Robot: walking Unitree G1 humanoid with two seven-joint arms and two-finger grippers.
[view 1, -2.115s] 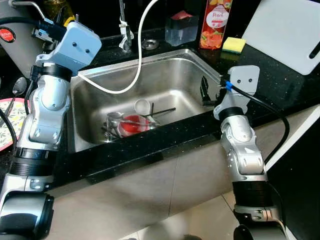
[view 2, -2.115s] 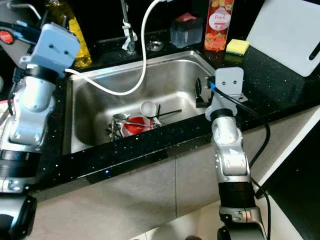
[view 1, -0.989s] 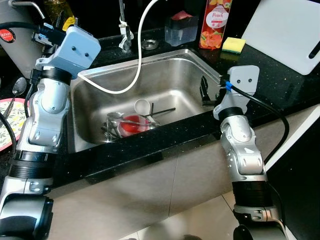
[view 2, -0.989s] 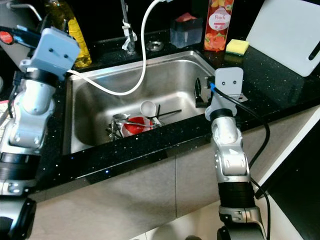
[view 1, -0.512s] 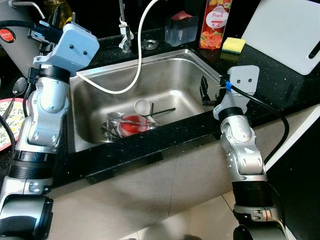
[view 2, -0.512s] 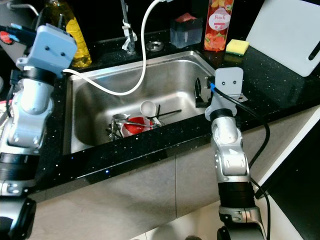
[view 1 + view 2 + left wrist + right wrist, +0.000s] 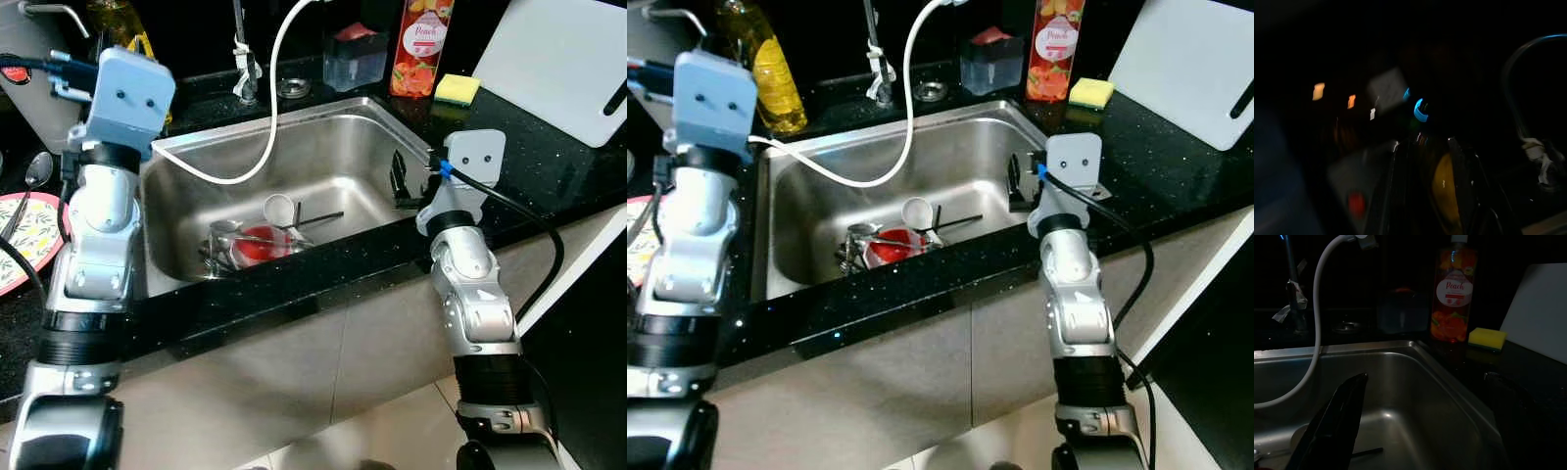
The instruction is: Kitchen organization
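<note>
My left gripper (image 7: 1422, 147) is raised over the counter left of the sink; its fingers stand apart and the yellow bottle (image 7: 1445, 188) shows between them, blurred and dark. That yellow bottle (image 7: 764, 70) stands at the sink's back left corner. My right gripper (image 7: 399, 180) hovers open at the sink's right rim, with nothing between its fingers (image 7: 1334, 423). In the steel sink (image 7: 333, 147) lie a red bowl (image 7: 257, 245), a ladle (image 7: 280, 209) and several utensils.
A white hose (image 7: 257, 117) hangs from the tap into the sink. Behind the sink stand a peach soap bottle (image 7: 420, 44), a clear container (image 7: 355, 57) and a yellow sponge (image 7: 458, 88). A white cutting board (image 7: 563, 59) leans back right. A patterned plate (image 7: 27, 240) lies far left.
My left arm has swung to the left and its wrist has turned, uncovering more of the yellow bottle. The right arm and the things in the sink are unchanged.
</note>
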